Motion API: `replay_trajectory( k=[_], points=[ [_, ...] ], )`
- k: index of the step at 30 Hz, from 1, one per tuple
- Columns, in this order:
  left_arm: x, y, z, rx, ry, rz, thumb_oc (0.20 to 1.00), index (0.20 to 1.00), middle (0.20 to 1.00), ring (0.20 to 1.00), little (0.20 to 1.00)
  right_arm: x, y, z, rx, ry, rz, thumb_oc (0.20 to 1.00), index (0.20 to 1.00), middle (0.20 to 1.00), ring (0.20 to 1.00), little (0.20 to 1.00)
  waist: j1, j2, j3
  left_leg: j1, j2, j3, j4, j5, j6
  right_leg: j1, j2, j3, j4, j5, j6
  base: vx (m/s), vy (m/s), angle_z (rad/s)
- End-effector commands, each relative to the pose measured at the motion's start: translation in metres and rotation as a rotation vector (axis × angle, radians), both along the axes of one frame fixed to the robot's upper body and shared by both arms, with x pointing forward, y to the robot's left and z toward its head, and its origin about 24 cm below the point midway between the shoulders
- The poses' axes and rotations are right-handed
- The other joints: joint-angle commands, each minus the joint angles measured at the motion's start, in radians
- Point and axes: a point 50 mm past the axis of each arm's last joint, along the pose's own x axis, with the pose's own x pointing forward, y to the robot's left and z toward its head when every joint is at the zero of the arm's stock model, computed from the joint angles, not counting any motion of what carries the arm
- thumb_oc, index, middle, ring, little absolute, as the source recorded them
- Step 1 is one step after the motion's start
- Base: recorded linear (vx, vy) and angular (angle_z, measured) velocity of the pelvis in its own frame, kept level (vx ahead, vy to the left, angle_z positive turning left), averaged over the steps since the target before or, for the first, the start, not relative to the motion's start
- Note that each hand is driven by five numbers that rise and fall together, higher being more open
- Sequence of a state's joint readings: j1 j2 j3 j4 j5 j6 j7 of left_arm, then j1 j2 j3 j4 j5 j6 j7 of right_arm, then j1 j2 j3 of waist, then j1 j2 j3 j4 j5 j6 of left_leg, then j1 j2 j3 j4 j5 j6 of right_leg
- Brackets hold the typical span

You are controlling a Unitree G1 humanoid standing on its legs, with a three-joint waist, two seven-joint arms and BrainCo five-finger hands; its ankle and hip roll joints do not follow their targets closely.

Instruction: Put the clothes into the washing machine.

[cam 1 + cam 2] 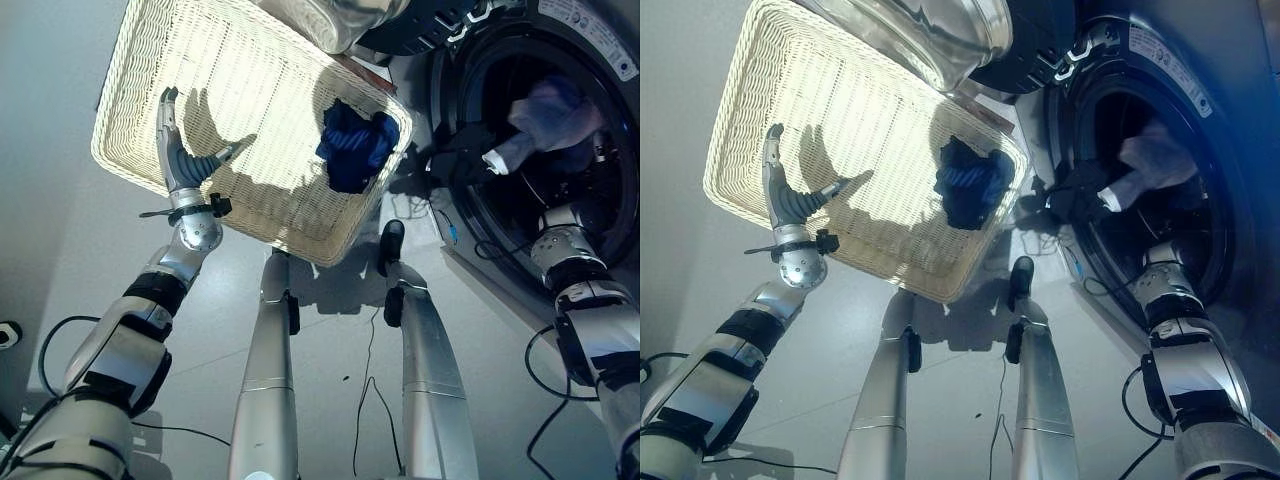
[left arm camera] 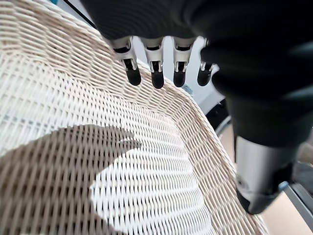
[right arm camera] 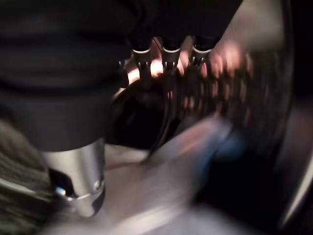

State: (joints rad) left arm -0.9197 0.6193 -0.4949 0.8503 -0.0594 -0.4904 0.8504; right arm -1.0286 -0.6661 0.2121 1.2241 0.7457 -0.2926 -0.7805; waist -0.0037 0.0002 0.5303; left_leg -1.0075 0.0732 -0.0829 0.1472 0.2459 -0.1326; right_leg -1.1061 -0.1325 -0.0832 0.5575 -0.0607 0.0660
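Observation:
A dark blue garment [image 1: 352, 145] lies crumpled in the right corner of a cream wicker basket [image 1: 110, 150] on the floor. My left hand [image 1: 180, 165] hovers open over the basket's near left part, fingers straight, touching nothing; its fingertips [image 2: 155, 78] hang above bare weave. To the right, the washing machine [image 1: 600, 40] stands with its drum open. A pale cloth [image 1: 548, 115] sits inside the drum. My right hand [image 3: 164, 56] reaches into the drum beside it, fingers straight. The pale cloth [image 3: 186, 161] shows blurred below the thumb.
The machine's round glass door [image 1: 930, 30] swings out over the basket's far edge. Grey floor [image 1: 60, 260] lies to the left of the basket and in front of it.

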Motion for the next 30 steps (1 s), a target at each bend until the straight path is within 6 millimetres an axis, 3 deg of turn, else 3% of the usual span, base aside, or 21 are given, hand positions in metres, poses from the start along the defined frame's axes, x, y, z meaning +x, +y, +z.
replay_trajectory(
  k=[1, 6, 13, 20, 30],
  points=[
    [0.002, -0.006, 0.029, -0.035, -0.111, -0.011, 1.0, 1.0, 1.0, 1.0, 1.0, -0.045, -0.067, 0.083, -0.156, 0.08, -0.339, 1.0, 1.0, 1.0, 1.0, 1.0, 0.025, -0.014, -0.01, 0.023, -0.095, 0.035, 0.136, -0.178, 0.054, 0.091, 0.075, -0.064, -0.228, 0.167, 0.066, -0.02, -0.031, 0.03],
    [0.001, -0.002, 0.037, -0.023, -0.128, -0.008, 1.0, 1.0, 1.0, 1.0, 1.0, -0.051, -0.074, 0.085, -0.229, 0.284, -0.412, 1.0, 1.0, 1.0, 1.0, 1.0, 0.027, -0.016, -0.01, 0.017, -0.092, 0.031, 0.131, -0.177, 0.057, 0.091, 0.076, -0.066, -0.233, 0.17, 0.07, -0.02, -0.028, 0.01],
    [0.002, 0.003, 0.051, -0.017, -0.138, -0.012, 1.0, 1.0, 1.0, 1.0, 1.0, -0.049, -0.065, 0.116, -0.497, 0.387, -0.491, 1.0, 1.0, 1.0, 1.0, 1.0, 0.029, -0.021, -0.01, 0.021, -0.092, 0.026, 0.117, -0.176, 0.061, 0.095, 0.08, -0.068, -0.24, 0.169, 0.072, -0.01, -0.007, 0.01],
    [0.003, 0.001, 0.054, -0.026, -0.139, -0.024, 1.0, 1.0, 1.0, 1.0, 1.0, -0.027, -0.028, 0.125, -0.753, 0.27, -0.439, 1.0, 1.0, 1.0, 1.0, 1.0, 0.021, -0.017, -0.01, 0.022, -0.095, 0.03, 0.107, -0.176, 0.061, 0.09, 0.081, -0.065, -0.242, 0.161, 0.073, 0.0, 0.0, 0.0],
    [0.003, -0.008, 0.044, -0.051, -0.141, -0.008, 1.0, 1.0, 1.0, 1.0, 1.0, -0.003, 0.052, 0.105, -0.936, 0.006, -0.171, 1.0, 1.0, 1.0, 1.0, 1.0, -0.005, -0.009, -0.01, 0.013, -0.099, 0.051, 0.105, -0.183, 0.058, 0.065, 0.077, -0.055, -0.234, 0.144, 0.07, -0.01, 0.013, 0.01]
  ],
)
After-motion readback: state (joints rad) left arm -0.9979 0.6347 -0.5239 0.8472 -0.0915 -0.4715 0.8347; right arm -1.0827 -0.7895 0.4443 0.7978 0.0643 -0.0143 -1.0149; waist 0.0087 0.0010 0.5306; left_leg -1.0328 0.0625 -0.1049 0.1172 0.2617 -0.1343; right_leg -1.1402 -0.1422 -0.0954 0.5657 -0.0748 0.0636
